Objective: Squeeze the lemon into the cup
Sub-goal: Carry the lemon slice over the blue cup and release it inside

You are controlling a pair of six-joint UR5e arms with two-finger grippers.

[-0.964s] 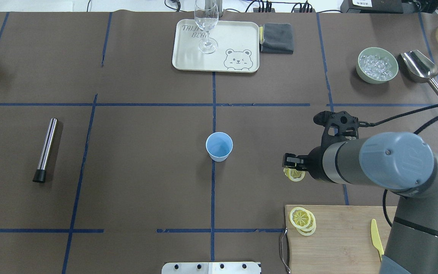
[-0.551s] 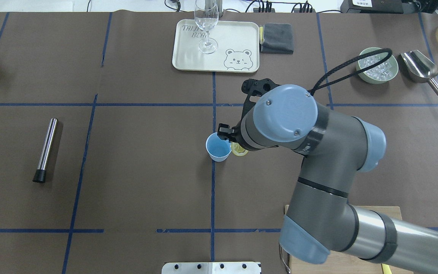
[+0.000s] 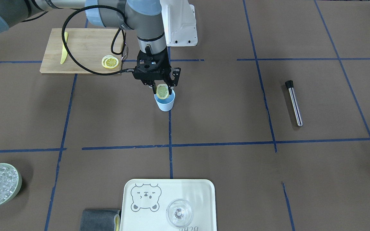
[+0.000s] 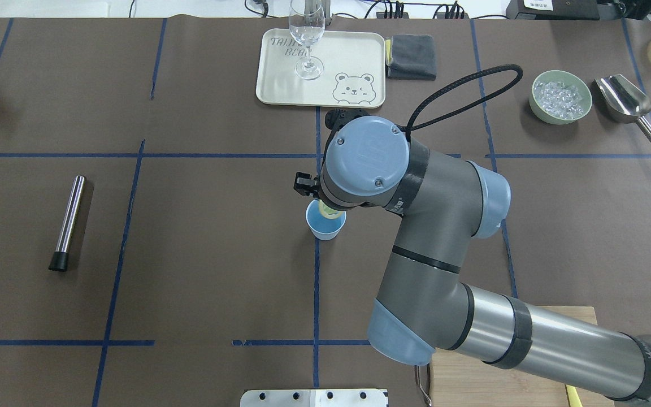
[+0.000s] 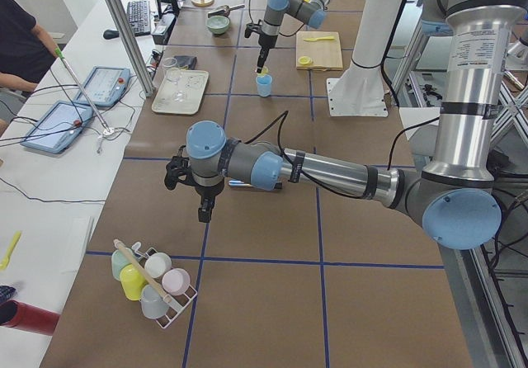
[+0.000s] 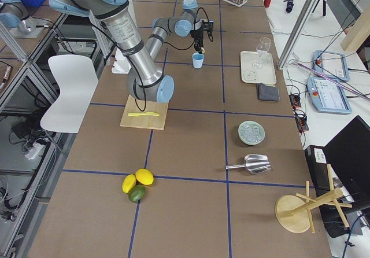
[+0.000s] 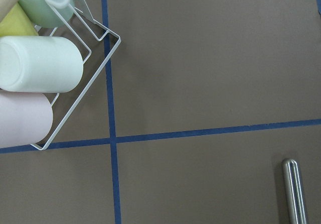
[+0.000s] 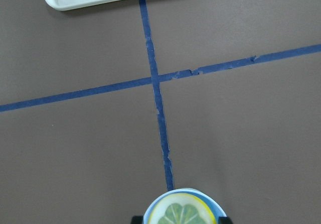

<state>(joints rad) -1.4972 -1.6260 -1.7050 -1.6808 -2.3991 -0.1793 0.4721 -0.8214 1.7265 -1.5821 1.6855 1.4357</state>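
Well out toward the table's left end, the left gripper [image 5: 203,213] hangs over the brown paper; whether its fingers are apart cannot be told. The steel muddler [image 4: 69,221] lies nearer the middle. At the table's centre the right gripper [image 3: 163,88] pinches the lemon slice [image 3: 162,92] by its rind, on edge, right above the light blue cup [image 3: 165,103], lower edge at its mouth. Squeezing looks like the step in hand. The pinch should open, with the slice centred over the opening so it falls inside, without nudging the light cup over. Spare slices [image 3: 110,62] rest on the cutting board [image 3: 82,45] at the robot's edge, further right.
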